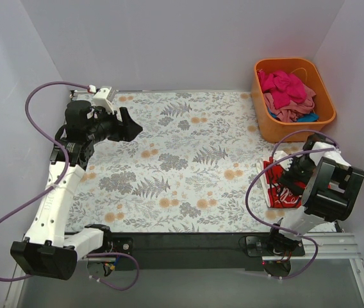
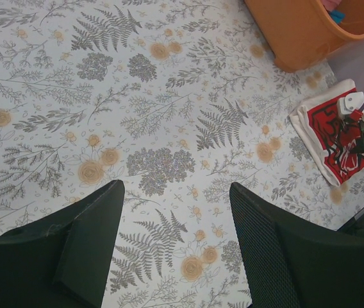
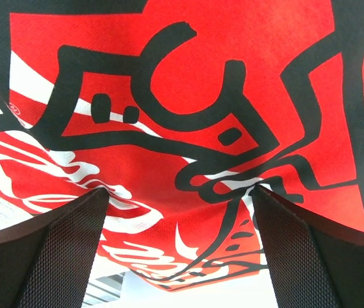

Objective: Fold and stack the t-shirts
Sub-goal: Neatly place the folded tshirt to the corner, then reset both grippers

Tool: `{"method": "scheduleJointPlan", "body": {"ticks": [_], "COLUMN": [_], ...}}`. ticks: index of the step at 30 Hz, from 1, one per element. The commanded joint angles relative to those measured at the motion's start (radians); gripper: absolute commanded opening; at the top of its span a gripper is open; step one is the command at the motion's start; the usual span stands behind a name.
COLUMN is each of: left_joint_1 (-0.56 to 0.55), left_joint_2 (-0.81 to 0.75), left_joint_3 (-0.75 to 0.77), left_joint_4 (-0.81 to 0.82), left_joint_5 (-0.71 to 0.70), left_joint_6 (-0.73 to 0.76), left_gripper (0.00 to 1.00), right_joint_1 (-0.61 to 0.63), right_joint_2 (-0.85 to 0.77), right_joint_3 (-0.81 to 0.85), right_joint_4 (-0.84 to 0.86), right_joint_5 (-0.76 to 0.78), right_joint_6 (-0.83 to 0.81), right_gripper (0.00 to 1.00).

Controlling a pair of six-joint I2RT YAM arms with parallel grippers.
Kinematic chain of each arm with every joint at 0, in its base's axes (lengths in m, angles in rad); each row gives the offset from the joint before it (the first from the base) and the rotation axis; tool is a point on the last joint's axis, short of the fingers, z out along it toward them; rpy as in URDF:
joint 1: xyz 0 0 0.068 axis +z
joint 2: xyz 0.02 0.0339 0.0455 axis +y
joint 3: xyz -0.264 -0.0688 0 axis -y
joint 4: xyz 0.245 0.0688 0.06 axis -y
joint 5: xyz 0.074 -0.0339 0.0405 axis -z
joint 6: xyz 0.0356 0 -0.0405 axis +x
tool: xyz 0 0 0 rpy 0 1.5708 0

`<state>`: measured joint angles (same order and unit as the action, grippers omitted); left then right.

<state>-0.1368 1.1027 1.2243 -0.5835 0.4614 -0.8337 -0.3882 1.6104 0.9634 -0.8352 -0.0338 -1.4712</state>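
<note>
We see a table [image 1: 188, 167] with a leaf-and-flower cloth and pale walls [image 1: 169, 38] around it. An orange tub [image 1: 278, 131] at 2 o'clock holds pink shirts [image 1: 288, 90]. A folded red shirt [image 3: 188, 77] lies at 4 o'clock. Our right gripper [image 3: 181, 192] sits close over it, spread wide. Our left gripper [image 2: 175, 192], at 10 o'clock, is wide and holds nothing.

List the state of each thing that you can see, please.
Tee: folded, lying flat.
Tub: upright, holding loose tees.
Left claw: open, empty.
Right claw: open, right over the folded tee.
</note>
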Motion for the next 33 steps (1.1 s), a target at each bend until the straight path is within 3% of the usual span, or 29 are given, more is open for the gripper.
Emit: {"method": "scheduleJointPlan", "body": {"ticks": [1, 11, 19, 23, 27, 31, 33], "left_joint_1": [0.002, 0.002, 0.002, 0.002, 0.003, 0.003, 0.003], "left_joint_2": [-0.033, -0.078, -0.083, 0.005, -0.004, 0.046, 0.057], "left_joint_3": [0.03, 0.006, 0.006, 0.093, 0.055, 0.025, -0.011], "left_joint_4": [-0.006, -0.003, -0.044, -0.182, -0.199, -0.311, -0.343], "left_joint_5": [0.016, 0.033, 0.033, 0.045, 0.016, 0.007, -0.016], "left_joint_6": [0.005, -0.008, -0.013, -0.002, 0.001, 0.064, 0.088], "left_gripper": [0.66, 0.66, 0.69, 0.75, 0.82, 0.84, 0.84], "right_joint_1": [-0.023, -0.023, 0.014, 0.051, 0.136, 0.279, 0.336], "right_joint_2": [-0.02, -0.153, -0.303, -0.308, -0.285, -0.316, -0.38], "right_joint_3": [-0.045, 0.067, 0.208, 0.4, 0.534, 0.482, 0.343], "right_joint_4": [0.116, 0.006, -0.283, -0.413, -0.452, -0.362, -0.209], "right_joint_5": [0.069, -0.021, -0.176, -0.311, -0.446, -0.586, -0.594], "right_joint_6": [-0.067, -0.06, 0.011, 0.217, 0.515, 0.809, 0.957], "right_gripper": [0.98, 0.99, 0.98, 0.99, 0.99, 0.98, 0.98]}}
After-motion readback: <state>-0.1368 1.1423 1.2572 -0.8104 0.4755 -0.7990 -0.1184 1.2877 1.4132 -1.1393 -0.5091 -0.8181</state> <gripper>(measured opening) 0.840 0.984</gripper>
